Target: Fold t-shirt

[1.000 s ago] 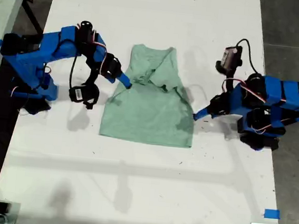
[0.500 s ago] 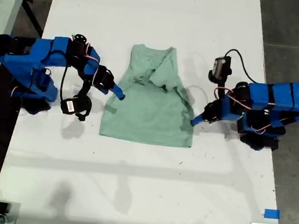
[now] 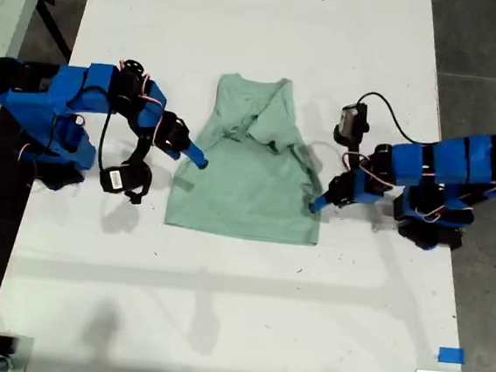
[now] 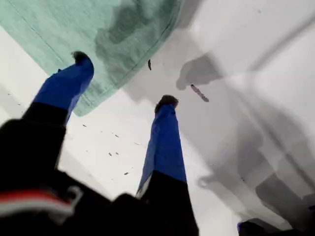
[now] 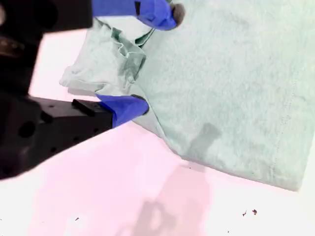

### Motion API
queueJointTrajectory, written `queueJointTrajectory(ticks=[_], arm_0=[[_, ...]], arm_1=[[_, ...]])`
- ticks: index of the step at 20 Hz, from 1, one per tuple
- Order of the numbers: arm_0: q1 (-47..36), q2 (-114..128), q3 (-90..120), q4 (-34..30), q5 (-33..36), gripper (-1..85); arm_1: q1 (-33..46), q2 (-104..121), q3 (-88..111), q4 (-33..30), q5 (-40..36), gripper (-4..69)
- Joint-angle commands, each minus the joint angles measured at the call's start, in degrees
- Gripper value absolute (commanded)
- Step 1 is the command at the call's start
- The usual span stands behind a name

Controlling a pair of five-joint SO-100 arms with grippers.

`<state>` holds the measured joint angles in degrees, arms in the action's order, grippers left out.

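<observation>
T-shirt (image 3: 247, 190) flat mid-table (image 3: 219, 306), sleeves bunched inward. My first claw (image 3: 317, 201), arm stretched low from the exterior view's right, spread wide at the shirt's edge, one finger (image 4: 66, 83) over cloth. My second claw (image 3: 196, 156), reaching from the exterior view's left, agape at the opposite edge.

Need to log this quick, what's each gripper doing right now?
My first gripper: open, holding nothing, at the t-shirt's edge.
My second gripper: open, fingers straddling the t-shirt's side edge, not clamped.
</observation>
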<state>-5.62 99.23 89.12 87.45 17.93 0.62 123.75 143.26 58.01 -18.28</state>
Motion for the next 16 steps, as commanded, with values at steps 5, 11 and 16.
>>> queueJointTrajectory(ticks=[5, 11, 16], arm_0=[[0.97, 1.93, -1.23, -0.88, -0.44, 28.5], [1.14, 1.49, -1.14, -1.05, -0.44, 28.4], [1.14, 1.41, -1.05, -1.14, -0.44, 28.4]], arm_1=[[2.72, -11.87, -4.75, -9.76, -2.55, 26.6], [4.31, -16.44, -10.02, -12.48, -2.81, 4.9], [4.31, -18.63, -14.24, -8.26, -2.2, -1.2]])
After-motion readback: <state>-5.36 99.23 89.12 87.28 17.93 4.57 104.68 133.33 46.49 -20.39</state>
